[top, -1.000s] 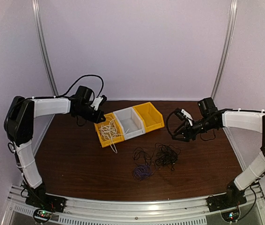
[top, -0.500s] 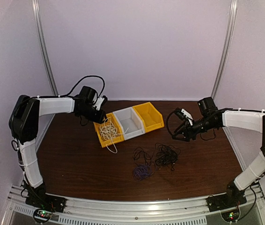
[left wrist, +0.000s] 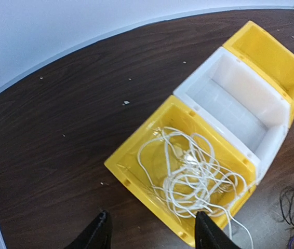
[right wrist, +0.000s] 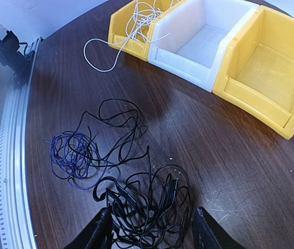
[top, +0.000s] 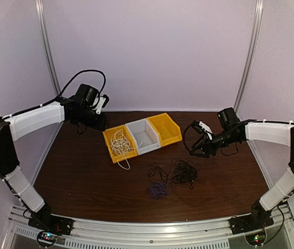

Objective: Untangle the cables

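Cables: you have three lots here, the white cable [left wrist: 191, 174], the black cables [right wrist: 147, 207] and the purple cable [right wrist: 71, 154].
White cable place: it is heaped loosely in the yellow bin [left wrist: 142, 132] at the left end of the row. One loop spills over the bin's low front onto the desk [top: 84, 176].
Black cables place: a dense tangle lies on the desk in front of the bins. A looser black loop trails off it towards the purple cable.
Purple cable place: a small coil on the desk, crossed by that black loop, on the near side of the tangle.
Bins: the yellow bin, the white bin [right wrist: 204, 46] and the second yellow bin [right wrist: 266, 67] stand touching, side by side.
Left claw [left wrist: 152, 233]: your fingers are spread with nothing between them, up in the air off the left side of the yellow bin.
Right claw [right wrist: 149, 233]: spread too, pinching nothing, it hangs above the black tangle and apart from it.
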